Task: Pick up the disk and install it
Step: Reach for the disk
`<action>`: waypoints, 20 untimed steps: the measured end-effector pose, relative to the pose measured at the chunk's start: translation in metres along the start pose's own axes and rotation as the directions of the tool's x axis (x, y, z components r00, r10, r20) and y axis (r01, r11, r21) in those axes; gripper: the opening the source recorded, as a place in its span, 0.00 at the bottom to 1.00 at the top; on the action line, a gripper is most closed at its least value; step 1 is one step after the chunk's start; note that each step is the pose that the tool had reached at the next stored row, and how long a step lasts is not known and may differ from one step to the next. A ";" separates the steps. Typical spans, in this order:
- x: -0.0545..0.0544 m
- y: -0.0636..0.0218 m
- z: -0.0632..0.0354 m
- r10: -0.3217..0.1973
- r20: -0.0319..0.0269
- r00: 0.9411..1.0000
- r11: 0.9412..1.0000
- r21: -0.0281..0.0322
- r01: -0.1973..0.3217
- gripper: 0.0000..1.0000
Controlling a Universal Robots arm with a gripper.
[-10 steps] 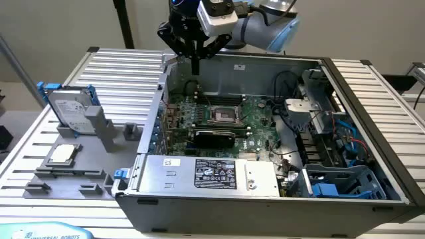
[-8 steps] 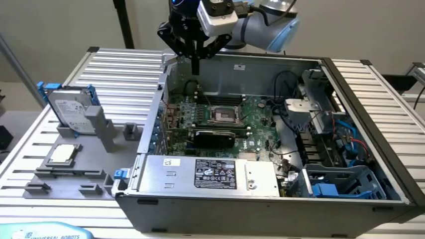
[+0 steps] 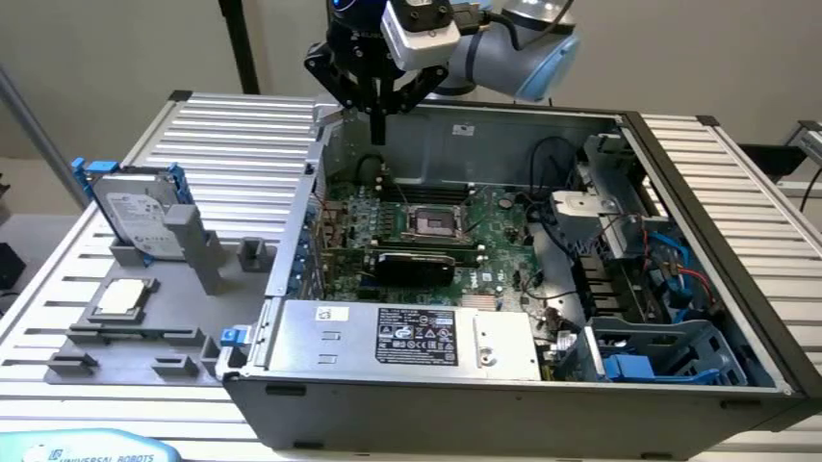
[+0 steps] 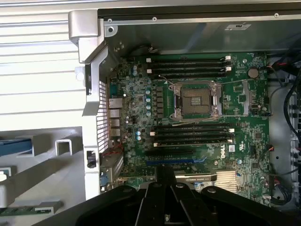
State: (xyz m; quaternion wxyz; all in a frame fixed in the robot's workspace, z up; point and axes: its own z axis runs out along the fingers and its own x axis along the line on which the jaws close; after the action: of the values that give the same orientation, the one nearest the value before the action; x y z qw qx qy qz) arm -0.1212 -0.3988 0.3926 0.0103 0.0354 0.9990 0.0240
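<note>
The disk [image 3: 135,217] stands upright in a grey holder [image 3: 192,252] on the table, at the exterior view's left. It is a silver-grey drive with a white label and blue rails on its edges. My gripper [image 3: 377,133] hangs high over the back left corner of the open computer case [image 3: 308,202], well apart from the disk. Its dark fingers are shut together and hold nothing. In the wrist view the gripper [image 4: 165,173] points down at the green motherboard [image 4: 197,127] far below.
A grey power supply [image 3: 411,337] fills the case's front. A blue plastic cage [image 3: 655,351] sits in the case at the exterior view's right, among cables. A small square silver chip [image 3: 122,296] lies on the grey fixture [image 3: 129,351] near the disk.
</note>
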 end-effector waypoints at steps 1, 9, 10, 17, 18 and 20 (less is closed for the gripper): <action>0.000 0.0000 0.0000 0.000 0.000 1.000 1.000 0.000 0.000 0.11; 0.015 -0.0010 -0.0003 0.000 0.000 1.000 1.000 0.000 0.000 0.11; 0.019 -0.0011 -0.0003 0.000 0.000 1.000 1.000 0.000 0.000 0.11; 0.051 0.0018 0.0009 0.000 0.000 1.000 1.000 0.000 0.000 0.11; 0.056 0.0028 0.0012 0.000 0.000 1.000 1.000 0.000 0.000 0.11; 0.065 0.0049 0.0020 0.000 0.000 1.000 1.000 0.000 0.000 0.11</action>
State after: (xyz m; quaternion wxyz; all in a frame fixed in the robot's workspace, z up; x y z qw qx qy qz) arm -0.1859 -0.3891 0.3896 0.0104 0.0354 0.9990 0.0242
